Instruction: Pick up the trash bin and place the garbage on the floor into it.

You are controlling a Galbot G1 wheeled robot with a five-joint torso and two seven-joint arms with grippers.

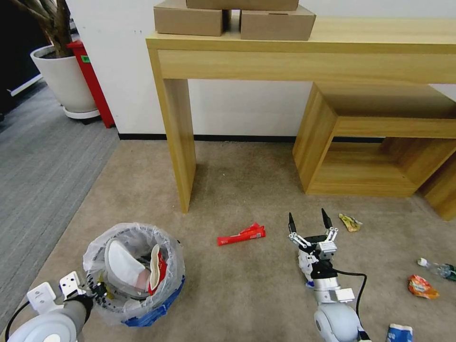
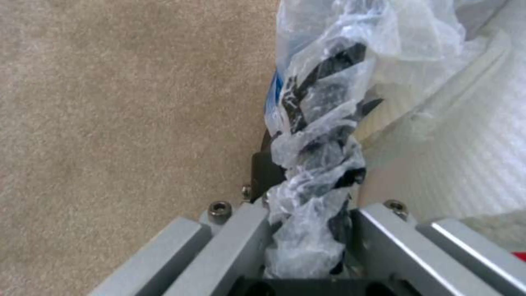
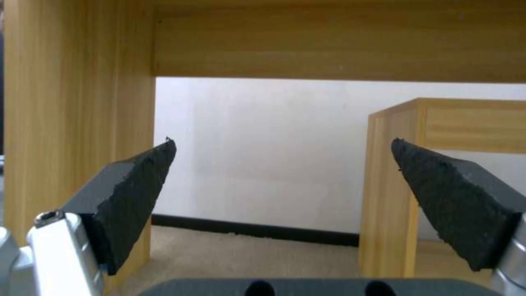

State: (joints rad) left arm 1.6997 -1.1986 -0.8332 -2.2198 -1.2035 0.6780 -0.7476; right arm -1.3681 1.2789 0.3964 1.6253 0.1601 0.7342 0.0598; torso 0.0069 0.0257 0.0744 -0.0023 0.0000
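Left gripper (image 1: 97, 290) clamped on trash bin (image 1: 135, 275) rim; slipper (image 1: 124, 266) already inside. Right gripper (image 1: 308, 223) open, empty. Red wrapper (image 1: 241, 234), bottle (image 1: 437, 268), other litter right of bin still on floor (image 1: 237, 294).

Left arm comes in low at the robot's left, wrist bent inward. Left tool (image 1: 97, 289) is clamped on the bin (image 1: 156, 311) rim; from the left wrist camera the two metal finger bars sit close together with bunched liner and black rim pinched between them. Right arm reaches forward at the robot's right, forearm roughly level, cable looping off the wrist. Right tool (image 1: 308, 221) points ahead, held off the floor (image 1: 237, 285); its fingers (image 3: 131, 193) are spread wide, black wedge pads facing each other, nothing between them.
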